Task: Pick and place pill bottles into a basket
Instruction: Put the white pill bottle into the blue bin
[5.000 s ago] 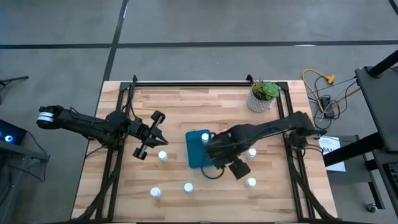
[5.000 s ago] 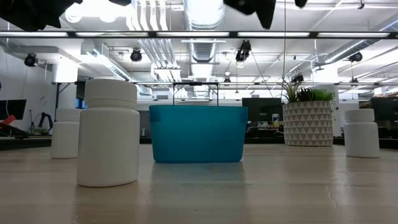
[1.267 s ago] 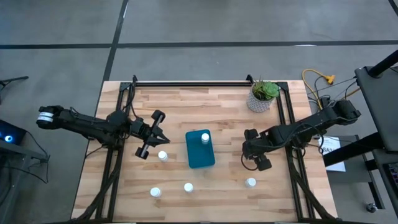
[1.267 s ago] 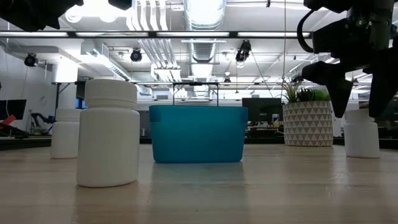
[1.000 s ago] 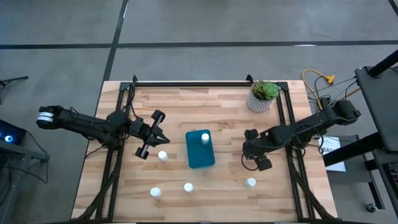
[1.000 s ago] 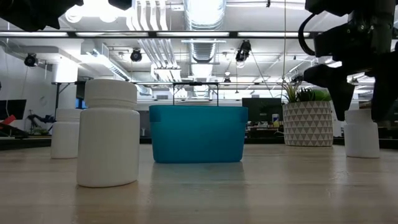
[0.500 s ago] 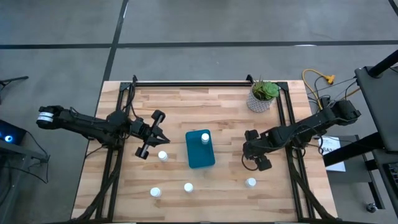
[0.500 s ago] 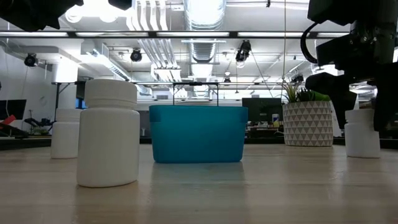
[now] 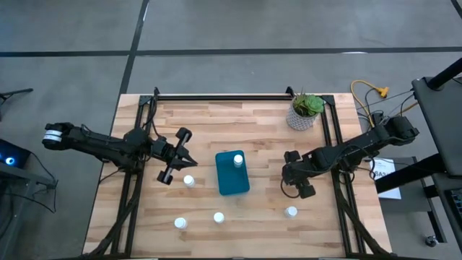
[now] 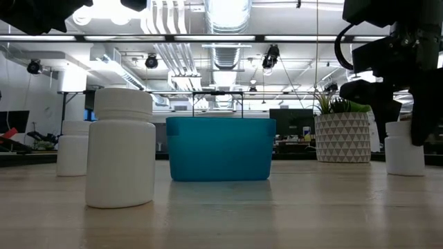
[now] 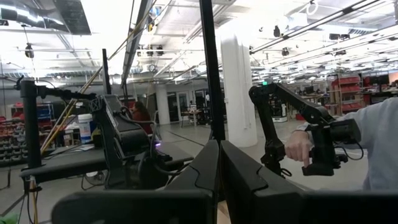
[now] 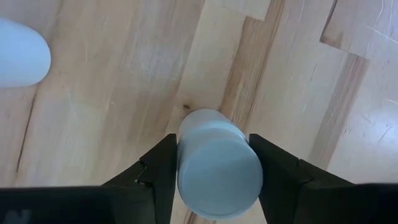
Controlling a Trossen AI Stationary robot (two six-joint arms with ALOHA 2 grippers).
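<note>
My right gripper (image 9: 292, 178) stands over a white pill bottle (image 12: 217, 163) at the table's right middle, with a finger on each side of it. In the high view the gripper hides that bottle. The teal basket (image 9: 229, 180) at the table's middle holds one bottle (image 9: 238, 159). Other bottles stand upright on their bases: one (image 9: 188, 180) left of the basket, two (image 9: 180, 223) (image 9: 219, 217) near the front edge and one (image 9: 291, 211) in front of my right gripper. My left gripper (image 9: 186, 160) is shut and empty, raised left of the basket. My right gripper pinches the pill bottle's round sides near its cap (image 12: 186, 163) between its two fingers (image 10: 385, 117). The fingers come from above and point down. The bottle (image 10: 405, 149) stands upright with its base on the table.
A white patterned pot with a green plant (image 9: 306, 110) stands at the far right of the table. Black frame rails (image 9: 328, 130) run along the left, right and far edges. In the left wrist view a person (image 11: 379, 143) shows in the room beyond the table.
My right gripper has come down over the pill bottle at the table's right middle, and its fingers have drawn in against the bottle's sides. The bottle still stands on the table.
</note>
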